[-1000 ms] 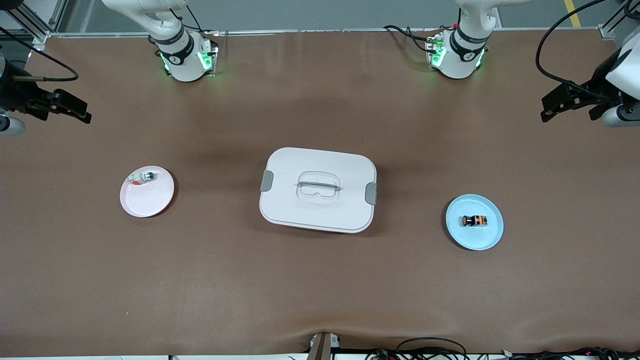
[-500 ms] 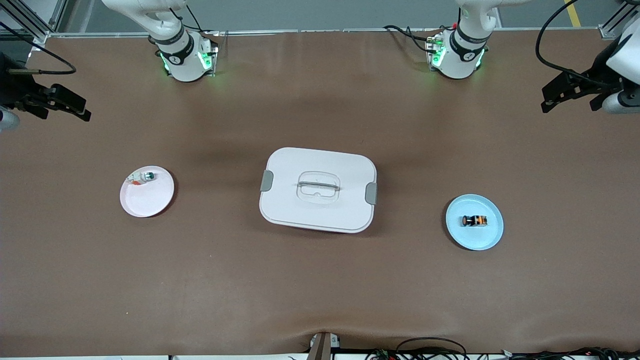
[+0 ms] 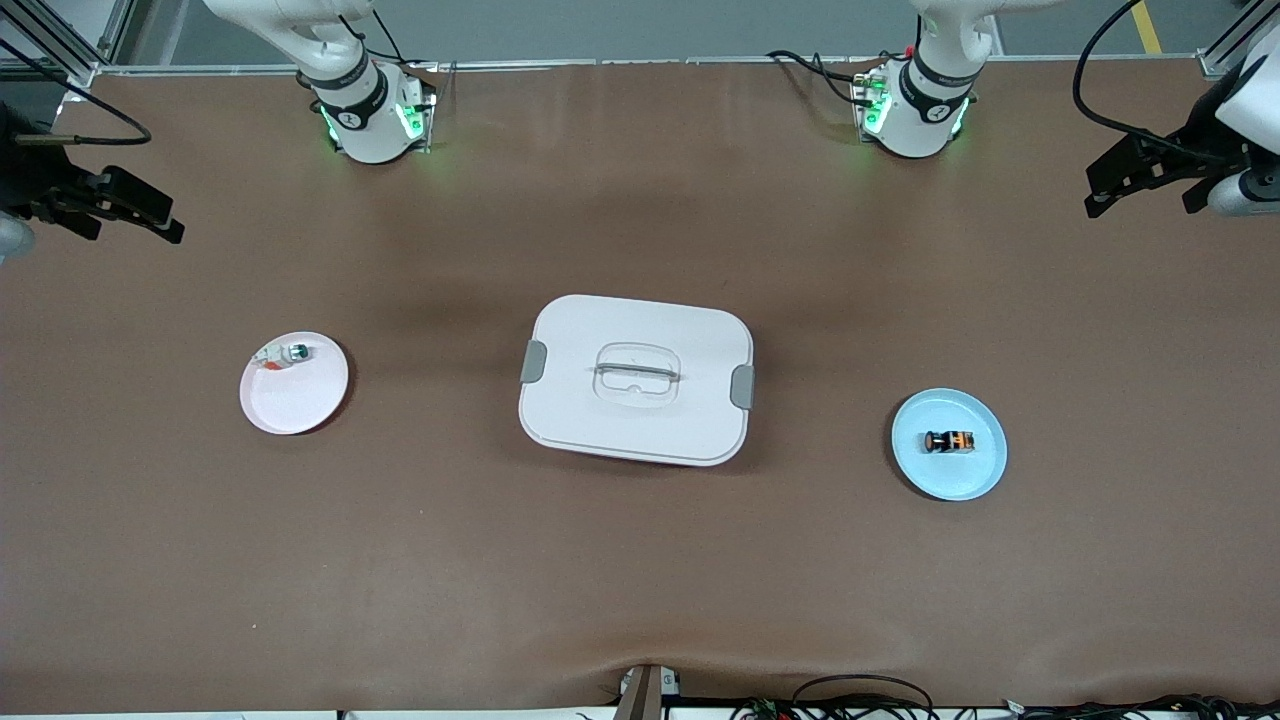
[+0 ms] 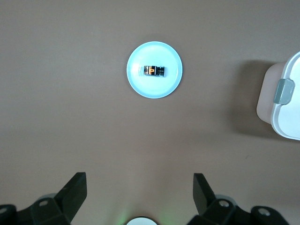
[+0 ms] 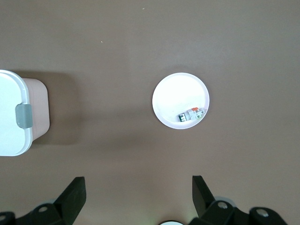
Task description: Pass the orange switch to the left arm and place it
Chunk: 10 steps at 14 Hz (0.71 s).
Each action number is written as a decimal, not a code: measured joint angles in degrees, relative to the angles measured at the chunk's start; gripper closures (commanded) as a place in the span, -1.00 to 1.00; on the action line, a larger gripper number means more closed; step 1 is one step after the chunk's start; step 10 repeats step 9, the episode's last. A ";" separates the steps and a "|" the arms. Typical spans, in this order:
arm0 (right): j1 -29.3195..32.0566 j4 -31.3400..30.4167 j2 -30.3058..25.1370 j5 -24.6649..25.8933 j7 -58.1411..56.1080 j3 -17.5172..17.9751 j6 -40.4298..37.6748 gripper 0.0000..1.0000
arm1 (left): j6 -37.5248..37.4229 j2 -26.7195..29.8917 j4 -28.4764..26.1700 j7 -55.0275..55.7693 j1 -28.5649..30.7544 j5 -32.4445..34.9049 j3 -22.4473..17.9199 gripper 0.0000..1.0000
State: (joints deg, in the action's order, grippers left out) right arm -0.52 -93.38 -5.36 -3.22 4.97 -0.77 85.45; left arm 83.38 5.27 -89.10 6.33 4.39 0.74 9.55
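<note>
The orange switch (image 3: 950, 441) lies on its side on a light-blue plate (image 3: 985, 475) toward the left arm's end of the table. It also shows in the left wrist view (image 4: 154, 71). The white box (image 3: 636, 378) stands at the table's middle. My left gripper (image 3: 1140, 177) is open and empty, high over the table's end; in its wrist view (image 4: 139, 188) the fingers stand wide apart. My right gripper (image 3: 128, 205) is open and empty, high over the other end; its wrist view (image 5: 138, 188) shows the same wide gap.
A pink plate (image 3: 296, 395) toward the right arm's end holds a small white-and-silver part with a green cap (image 3: 290, 353). That part also shows in the right wrist view (image 5: 191, 114). The box's edge shows in both wrist views.
The left gripper has drifted a little toward the bases' side of the table. Plates, box and parts have not moved.
</note>
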 measured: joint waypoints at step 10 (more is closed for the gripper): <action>0.00 -1.78 -1.49 1.16 -2.15 0.06 1.49 -1.00 | 0.03 0.00 0.09 0.00 0.11 0.00 -0.28 -1.00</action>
